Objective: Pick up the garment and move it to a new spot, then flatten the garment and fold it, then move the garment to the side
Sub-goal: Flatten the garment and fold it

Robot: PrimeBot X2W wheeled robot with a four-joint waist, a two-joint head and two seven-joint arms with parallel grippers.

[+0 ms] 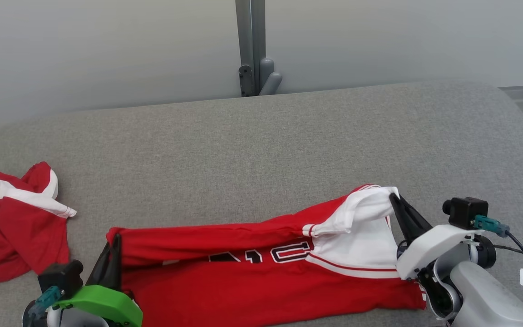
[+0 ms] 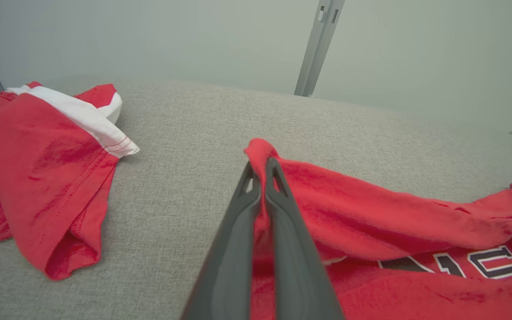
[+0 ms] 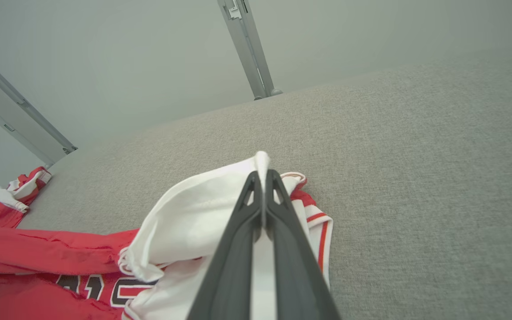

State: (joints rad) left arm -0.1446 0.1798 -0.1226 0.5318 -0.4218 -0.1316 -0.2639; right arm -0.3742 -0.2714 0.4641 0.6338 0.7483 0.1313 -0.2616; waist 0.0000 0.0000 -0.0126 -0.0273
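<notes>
Grey cushion (image 1: pixel 261 150): we log jersey (image 1: pixel 243 281), long axis left–right; left gripper (image 1: pixel 116 240) clamps red end, right gripper (image 1: pixel 395 199) clamps white end.

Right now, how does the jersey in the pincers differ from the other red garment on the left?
The jersey is stretched out lengthwise; the other garment lies bunched in a heap. The jersey is gripped at both ends, by the left pincer and the right pincer; the other garment lies free. The jersey shows dark lettering; none shows on the other garment. Both are red with white trim, on the grey cushion.
</notes>
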